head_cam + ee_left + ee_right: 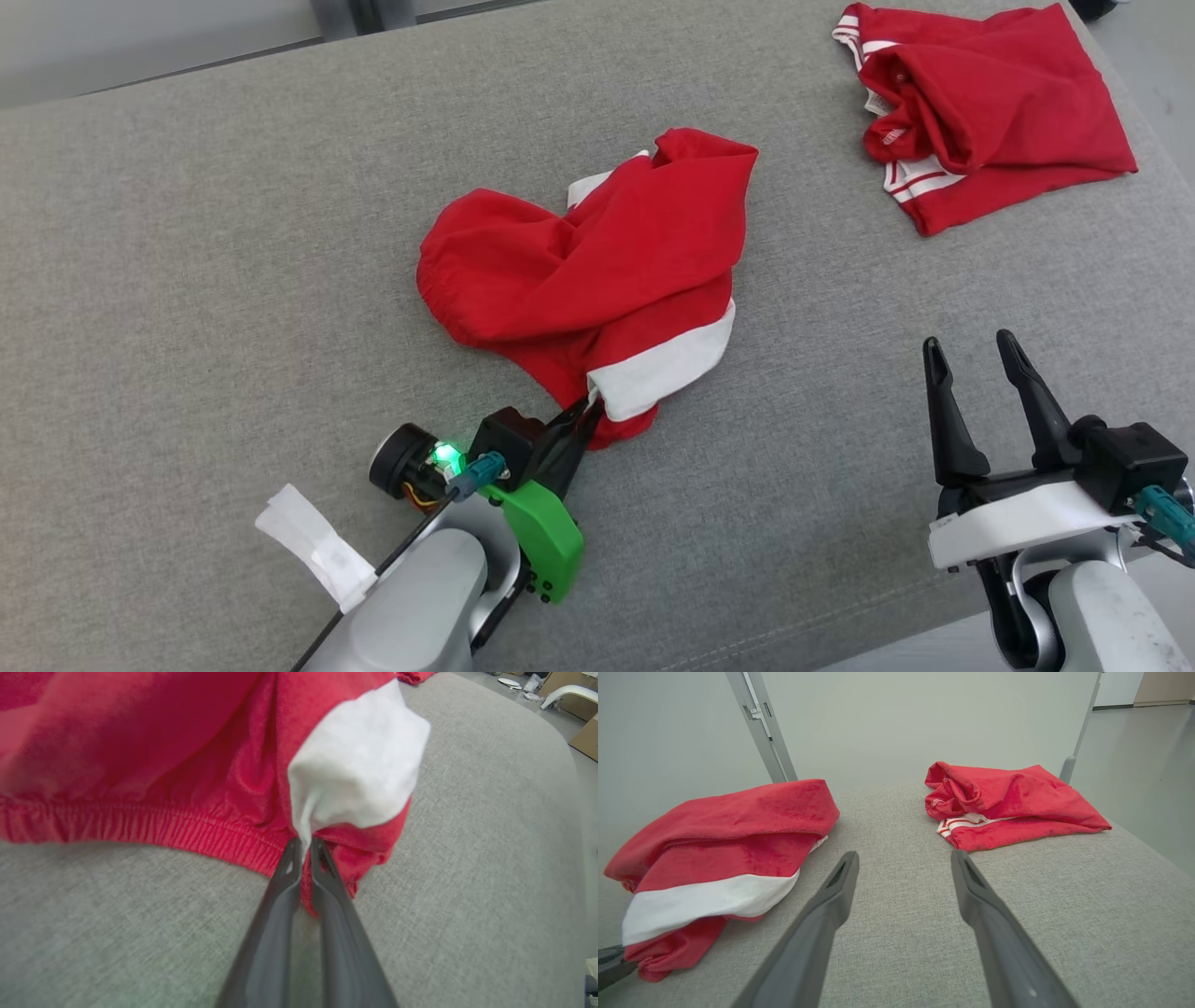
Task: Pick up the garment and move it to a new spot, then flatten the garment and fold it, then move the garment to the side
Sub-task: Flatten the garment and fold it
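A crumpled red garment (597,271) with a white band lies in the middle of the grey cushioned surface (187,280). My left gripper (590,411) is shut on its near corner, where the white band meets the red hem. In the left wrist view the two dark fingers pinch the garment (355,774) cloth between their tips, at the gripper (303,847). My right gripper (976,359) hovers open at the lower right, apart from the cloth. In the right wrist view this garment (724,858) lies left of the open gripper (903,858).
A second red garment (980,112) with white stripes lies bunched at the far right corner, also seen as a red pile (1008,802) in the right wrist view. The surface's right edge runs near it. Metal posts (761,723) stand behind.
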Motion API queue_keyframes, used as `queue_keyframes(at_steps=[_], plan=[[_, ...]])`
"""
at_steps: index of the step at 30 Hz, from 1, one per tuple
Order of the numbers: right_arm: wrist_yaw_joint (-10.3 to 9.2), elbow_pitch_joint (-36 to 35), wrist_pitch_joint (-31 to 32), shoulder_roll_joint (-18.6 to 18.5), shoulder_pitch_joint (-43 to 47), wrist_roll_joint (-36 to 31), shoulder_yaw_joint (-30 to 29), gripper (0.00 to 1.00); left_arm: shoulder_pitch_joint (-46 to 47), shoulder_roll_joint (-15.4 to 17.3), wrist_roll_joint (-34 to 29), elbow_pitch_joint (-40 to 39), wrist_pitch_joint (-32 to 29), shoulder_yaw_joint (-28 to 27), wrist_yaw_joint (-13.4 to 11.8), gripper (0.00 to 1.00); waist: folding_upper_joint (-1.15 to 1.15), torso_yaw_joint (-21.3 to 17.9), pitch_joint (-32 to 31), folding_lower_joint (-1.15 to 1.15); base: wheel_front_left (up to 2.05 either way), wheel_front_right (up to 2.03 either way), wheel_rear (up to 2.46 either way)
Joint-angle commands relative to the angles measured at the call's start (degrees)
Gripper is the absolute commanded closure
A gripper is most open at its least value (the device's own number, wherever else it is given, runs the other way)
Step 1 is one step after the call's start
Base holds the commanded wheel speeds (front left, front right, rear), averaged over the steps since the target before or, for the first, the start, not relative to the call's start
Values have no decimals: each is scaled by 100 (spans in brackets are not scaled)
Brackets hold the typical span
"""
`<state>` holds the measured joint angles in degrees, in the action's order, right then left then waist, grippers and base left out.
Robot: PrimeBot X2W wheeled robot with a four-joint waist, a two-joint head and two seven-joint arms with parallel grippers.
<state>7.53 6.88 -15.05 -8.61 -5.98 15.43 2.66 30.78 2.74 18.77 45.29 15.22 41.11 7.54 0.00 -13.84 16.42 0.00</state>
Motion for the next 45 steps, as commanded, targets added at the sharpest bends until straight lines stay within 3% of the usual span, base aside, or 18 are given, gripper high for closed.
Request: queue_keyframes(at_steps=[1,8,22,26,31,32,33,34,45], plan=[[-10,2,-16,-3,-3,-38,-25,0,25,67,48,66,-18,-57,-15,100,0,53,-32,0,0,0,0],[-10,-2,-16,23,121,-34,-89,0,-218,113,-129,-613,-12,-637,-148,100,0,354,-258,0,0,0,0],[-10,48,-16,78,431,-72,-21,0,-1402,916,-717,-2418,-11,-1678,-485,100,0,1223,-785,0,0,0,0],[-10,66,-16,86,467,-60,7,0,-1991,946,-610,-2550,-11,-1874,-537,100,0,1281,-820,0,0,0,0],[-10,88,-16,49,532,-18,-37,0,-2562,735,-615,-2553,-11,-1969,-537,100,0,1339,-867,0,0,0,0],[-10,95,-16,41,560,-13,-64,0,-2653,677,-652,-2559,-11,-1948,-513,88,0,1367,-884,0,0,0,0],[-10,105,-16,34,579,-12,-73,0,-2708,631,-686,-2572,-11,-1932,-499,57,0,1389,-898,0,0,0,0],[-10,115,-16,23,589,-15,-80,0,-2745,580,-705,-2606,-11,-1927,-477,0,0,1416,-916,0,0,0,0],[-10,181,-16,11,686,-36,-52,0,-2945,351,-664,-3483,-11,-2742,-478,0,0,1617,-1179,0,0,0,0]])
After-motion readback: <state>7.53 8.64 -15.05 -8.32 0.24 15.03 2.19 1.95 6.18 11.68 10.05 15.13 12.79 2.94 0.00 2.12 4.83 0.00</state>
